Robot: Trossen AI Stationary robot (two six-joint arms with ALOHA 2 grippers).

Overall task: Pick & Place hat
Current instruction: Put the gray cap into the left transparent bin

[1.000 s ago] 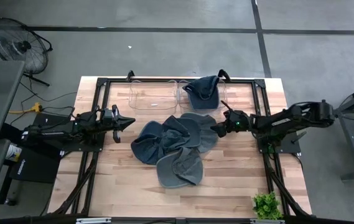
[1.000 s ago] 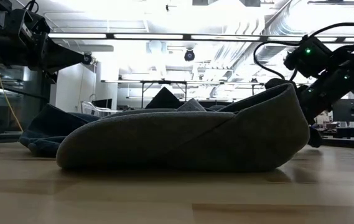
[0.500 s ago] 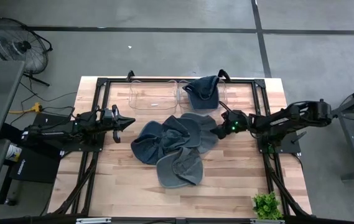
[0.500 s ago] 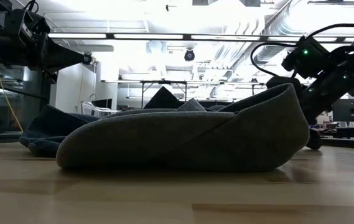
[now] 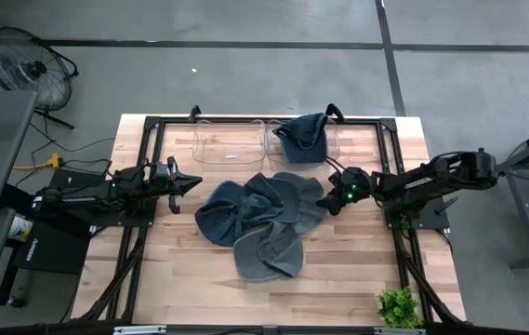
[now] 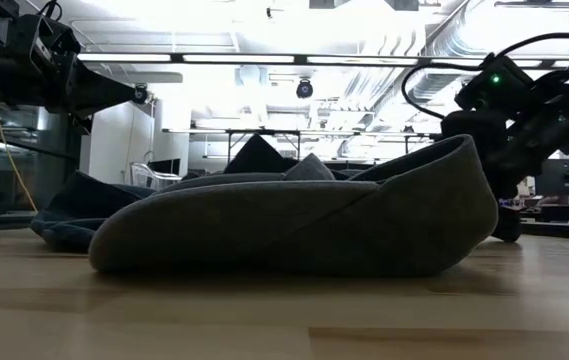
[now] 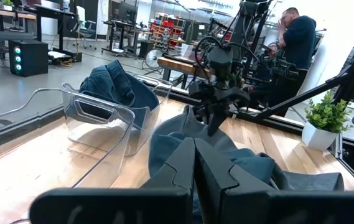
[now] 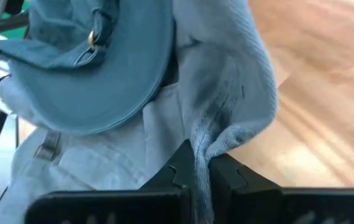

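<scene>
Since a second ago the right gripper [image 5: 324, 197] has slid along the pile's right edge toward the front and pinched down, and the near rim of the grey hat [image 5: 303, 194] has bunched up a little toward it. Its fingers [image 8: 192, 163] now clamp a fold of pale blue-grey cloth, as the right wrist view shows, with a darker blue hat [image 8: 102, 68] with a brass buckle lying just beyond. The heap of hats [image 5: 250, 219] sits mid-table, several overlapping; one more dark hat [image 5: 303, 137] already rests in the right-hand clear bin [image 5: 324, 149], while the left bin [image 5: 229, 144] holds nothing I can see. So this looks like the grasp step just completed. Next, I judge, the arm must lift the caught hat clear of its neighbours without dragging them, then carry it back toward the bins. The left gripper [image 5: 190, 183] waits clenched, holding nothing, just left of the pile.
</scene>
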